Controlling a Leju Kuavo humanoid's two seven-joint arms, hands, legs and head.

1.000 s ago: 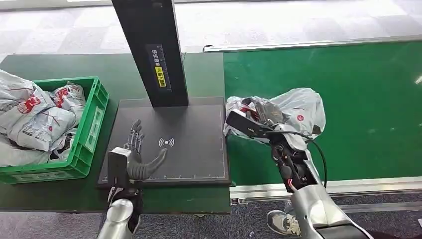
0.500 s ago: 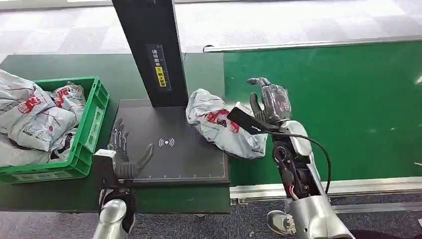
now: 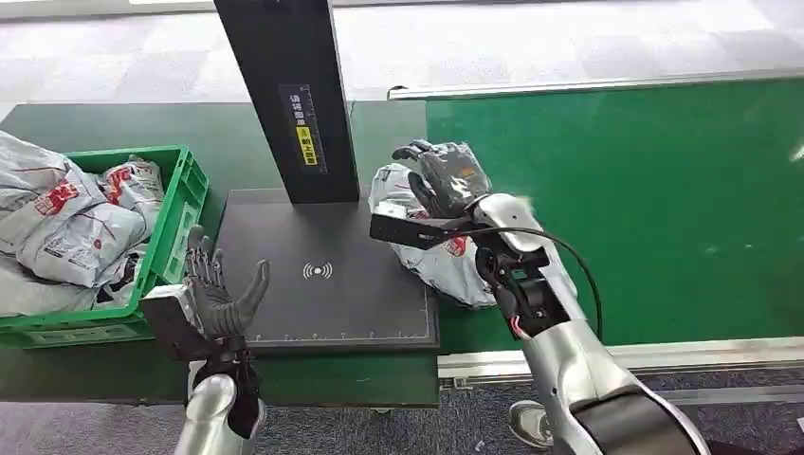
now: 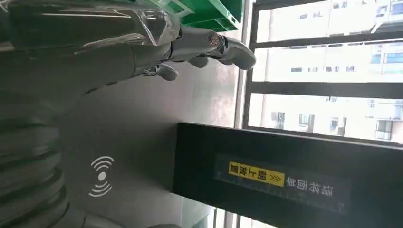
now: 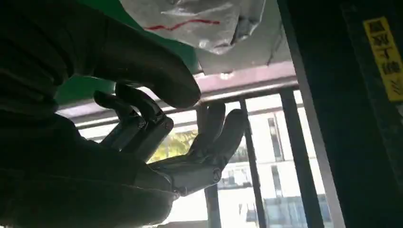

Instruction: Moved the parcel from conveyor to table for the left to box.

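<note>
Here we see the crumpled grey plastic parcel with red markings [image 3: 438,254] lying half on the flat black scanner pad [image 3: 322,303] and half over its edge toward the green conveyor belt [image 3: 664,190], at about three o'clock from the pad's white signal mark. Our right hand [image 3: 450,177] hovers over the parcel's far end with its fingers [image 5: 223,128] spread and grasping nothing; whether it touches the plastic we cannot tell. Our left hand [image 3: 220,299] waits released at the pad's near corner, at eight o'clock from the mark, beside the green plastic crate of parcels [image 3: 175,237].

To finish well, we judge the right hand should come down onto the parcel and move it further onto the pad, leaving the parcel fully on the bench. The left should then reach across low, gather the loose plastic firmly, and carry it toward the crate at nine o'clock.
</note>
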